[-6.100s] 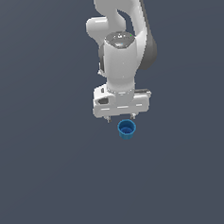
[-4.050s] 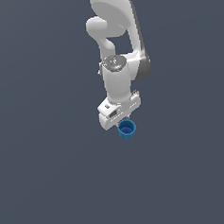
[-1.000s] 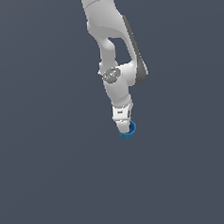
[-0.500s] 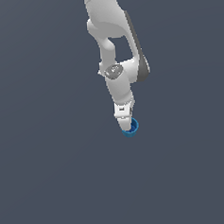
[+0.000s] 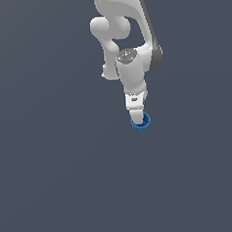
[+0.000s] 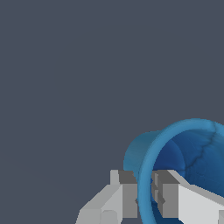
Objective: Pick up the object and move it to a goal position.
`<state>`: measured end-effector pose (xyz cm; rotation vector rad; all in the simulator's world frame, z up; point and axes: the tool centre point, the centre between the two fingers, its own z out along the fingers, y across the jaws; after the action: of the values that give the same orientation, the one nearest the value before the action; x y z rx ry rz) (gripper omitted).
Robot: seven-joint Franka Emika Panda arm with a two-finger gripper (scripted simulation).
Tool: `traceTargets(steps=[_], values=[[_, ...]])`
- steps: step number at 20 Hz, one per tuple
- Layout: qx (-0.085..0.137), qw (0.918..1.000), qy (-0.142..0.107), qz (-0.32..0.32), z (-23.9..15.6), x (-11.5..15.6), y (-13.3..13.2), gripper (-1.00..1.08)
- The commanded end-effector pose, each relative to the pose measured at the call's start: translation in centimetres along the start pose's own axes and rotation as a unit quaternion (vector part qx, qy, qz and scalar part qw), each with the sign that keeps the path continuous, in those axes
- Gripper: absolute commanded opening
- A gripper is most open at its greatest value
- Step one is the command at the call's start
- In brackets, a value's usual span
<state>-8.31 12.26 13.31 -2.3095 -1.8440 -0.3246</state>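
Note:
The object is a small blue cup (image 5: 140, 123) with a hollow inside, seen just under the white arm near the middle of the exterior view. My gripper (image 5: 137, 116) points down onto it. In the wrist view the blue cup (image 6: 183, 148) fills the corner, and its rim wall runs between my two grey-tipped fingers (image 6: 127, 192). One finger is outside the wall, the other inside the hollow. The gripper (image 6: 146, 192) is shut on the cup's rim. The lower part of the cup is partly hidden by the fingers.
A plain dark grey surface (image 5: 54, 181) spreads around the cup in both views. No other object or marker shows on it. The white arm's links (image 5: 124, 34) rise above the gripper toward the top edge of the exterior view.
Over the earlier frames the wrist has turned, so the gripper now shows edge-on instead of broadside. The cup stays at the fingertips, higher and further right in the exterior view than half a second ago.

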Motion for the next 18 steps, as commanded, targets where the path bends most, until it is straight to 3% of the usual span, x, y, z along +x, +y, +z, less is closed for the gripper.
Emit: traceTargets(steps=[1, 18], values=[[-0.001, 1.0, -0.001, -0.001, -1.4, 1.3, -0.8, -1.0], [0.001, 1.0, 0.0, -0.002, -8.1, 7.6, -5.0, -1.0]])
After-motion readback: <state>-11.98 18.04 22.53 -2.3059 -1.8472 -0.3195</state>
